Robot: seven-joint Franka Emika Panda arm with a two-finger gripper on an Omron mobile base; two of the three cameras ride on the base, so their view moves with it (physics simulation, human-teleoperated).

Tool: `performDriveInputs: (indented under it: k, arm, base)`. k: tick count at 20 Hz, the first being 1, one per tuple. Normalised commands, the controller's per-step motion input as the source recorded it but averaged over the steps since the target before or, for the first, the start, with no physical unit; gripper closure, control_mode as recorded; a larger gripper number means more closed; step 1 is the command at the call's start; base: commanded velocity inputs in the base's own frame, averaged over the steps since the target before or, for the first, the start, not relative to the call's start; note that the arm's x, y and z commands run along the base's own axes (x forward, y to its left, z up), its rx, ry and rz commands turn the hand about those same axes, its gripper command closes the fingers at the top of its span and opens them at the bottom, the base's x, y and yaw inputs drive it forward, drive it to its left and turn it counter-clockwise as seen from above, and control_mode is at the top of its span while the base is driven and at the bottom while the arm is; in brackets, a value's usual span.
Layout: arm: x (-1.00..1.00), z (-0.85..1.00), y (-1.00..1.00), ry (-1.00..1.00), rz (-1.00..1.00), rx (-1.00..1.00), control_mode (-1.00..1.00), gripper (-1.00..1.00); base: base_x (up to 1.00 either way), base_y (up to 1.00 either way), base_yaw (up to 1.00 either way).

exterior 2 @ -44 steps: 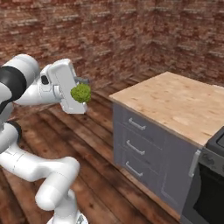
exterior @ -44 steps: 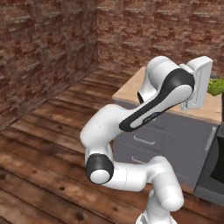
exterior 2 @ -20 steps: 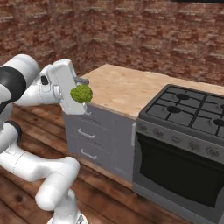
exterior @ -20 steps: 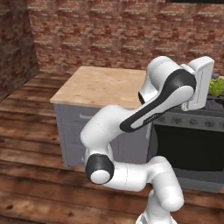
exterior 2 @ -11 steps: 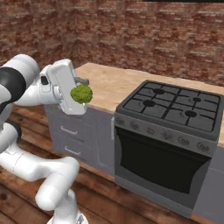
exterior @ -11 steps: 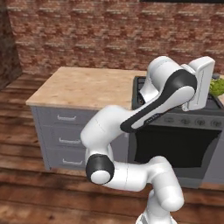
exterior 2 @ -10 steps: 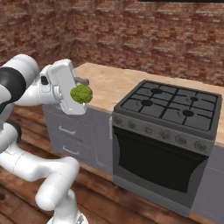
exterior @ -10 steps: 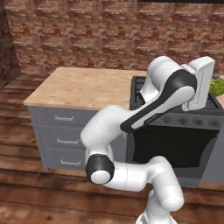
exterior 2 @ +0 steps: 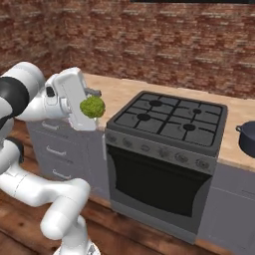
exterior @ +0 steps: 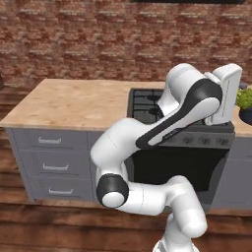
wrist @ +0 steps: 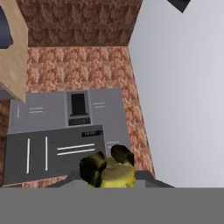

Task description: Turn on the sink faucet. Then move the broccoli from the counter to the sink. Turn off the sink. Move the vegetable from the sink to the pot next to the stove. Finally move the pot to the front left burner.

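**Counter, stove and pot**

A tan wood-grain counter (exterior: 74, 101) ran along the brick wall above grey drawer fronts. In the left base view its bare top spread toward nine o'clock from the stove (exterior: 147, 106), which sat flush in the run with its black grated cooktop level with the wood. In the right base view the counter carried on past the stove (exterior 2: 169, 124) toward three o'clock, and there a dark blue-grey pot (exterior 2: 247, 139) stood on it, just beside the cooktop's edge. Nothing could be made out inside the pot. A wooden plank floor (exterior 2: 30, 234) lay below the cabinets.
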Motion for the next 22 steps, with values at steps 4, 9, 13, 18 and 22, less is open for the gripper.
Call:
performDriveInputs:
  k: [4, 9, 13, 18, 22]
  arm:
    - [0.0, 0.0, 0.0, 0.0, 0.0, 0.0, 1.0, 1.0]
    - [0.0, 0.0, 0.0, 0.0, 0.0, 0.0, 1.0, 1.0]
    - [0.0, 0.0, 0.0, 0.0, 0.0, 0.0, 1.0, 1.0]
    - [0.0, 0.0, 0.0, 0.0, 0.0, 0.0, 1.0, 1.0]
    - [0.0, 0.0, 0.0, 0.0, 0.0, 0.0, 1.0, 1.0]
  base:
    - [0.39, -0.52, -0.15]
    - [0.41, -0.48, -0.13]
    - [0.41, -0.38, -0.12]
    - [0.53, -0.22, -0.09]
    - [0.61, -0.14, -0.07]
